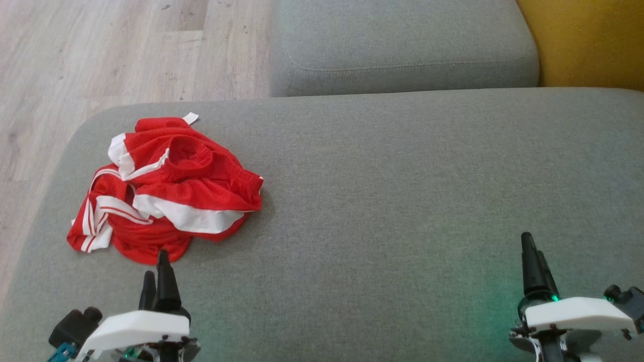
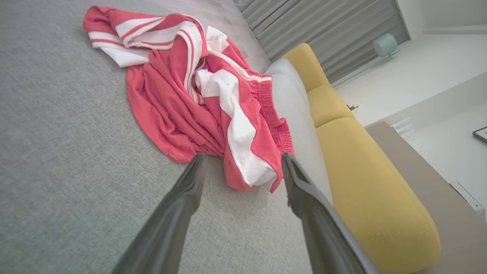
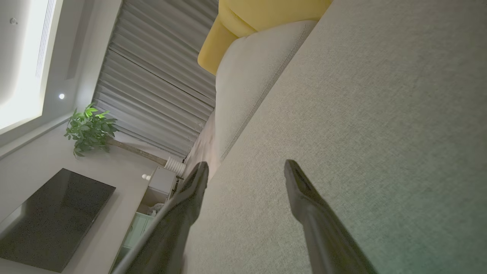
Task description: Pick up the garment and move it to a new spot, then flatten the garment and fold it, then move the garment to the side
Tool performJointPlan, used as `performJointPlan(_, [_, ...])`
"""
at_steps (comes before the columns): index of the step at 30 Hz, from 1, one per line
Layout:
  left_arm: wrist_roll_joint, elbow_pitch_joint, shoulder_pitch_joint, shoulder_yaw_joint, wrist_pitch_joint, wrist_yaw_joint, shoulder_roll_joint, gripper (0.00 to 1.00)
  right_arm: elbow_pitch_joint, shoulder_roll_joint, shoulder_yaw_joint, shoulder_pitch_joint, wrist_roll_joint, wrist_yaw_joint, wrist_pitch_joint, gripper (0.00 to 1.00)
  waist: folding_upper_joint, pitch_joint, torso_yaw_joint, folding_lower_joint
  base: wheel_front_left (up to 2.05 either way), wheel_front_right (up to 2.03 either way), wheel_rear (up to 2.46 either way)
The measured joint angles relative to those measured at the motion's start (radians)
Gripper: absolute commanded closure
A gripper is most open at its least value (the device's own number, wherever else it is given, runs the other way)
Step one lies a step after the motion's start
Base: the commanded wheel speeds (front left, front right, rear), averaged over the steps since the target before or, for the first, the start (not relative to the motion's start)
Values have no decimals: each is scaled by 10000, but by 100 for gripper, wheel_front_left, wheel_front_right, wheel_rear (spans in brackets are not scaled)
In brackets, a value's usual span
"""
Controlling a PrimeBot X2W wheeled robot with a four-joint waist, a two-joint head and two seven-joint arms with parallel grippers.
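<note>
The left gripper [image 1: 156,265] is sitting at seven o'clock in the head view, its fingers [image 2: 179,213] pointing toward twelve and standing wide apart, gripping nothing; the right gripper [image 1: 533,247] is sitting at five o'clock, pointing toward twelve too, jaws spread just as wide and empty; the left wrist [image 1: 138,324] and right wrist [image 1: 578,311], both white, are hanging level with each other.

Head view evenly, softly lit, slightly grainy. Green glow is cast on the cushion [image 1: 402,201] beside the right gripper [image 1: 532,246]. Soft shadow is thrown by the garment [image 1: 171,191] ahead of the left gripper [image 1: 155,262]. In wrist views fingers [image 2: 171,228] are blurred, edges warped; ceiling light [image 3: 19,57] far beyond the right gripper is blown out.
</note>
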Motion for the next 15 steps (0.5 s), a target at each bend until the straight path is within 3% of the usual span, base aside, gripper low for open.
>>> performJointPlan(15, [1684, -90, 24, -437, -428, 186, 4, 0, -102, -2, 301, 243, -1795, 0, -451, 0, 0, -141, 61, 0, 0, 0, 0])
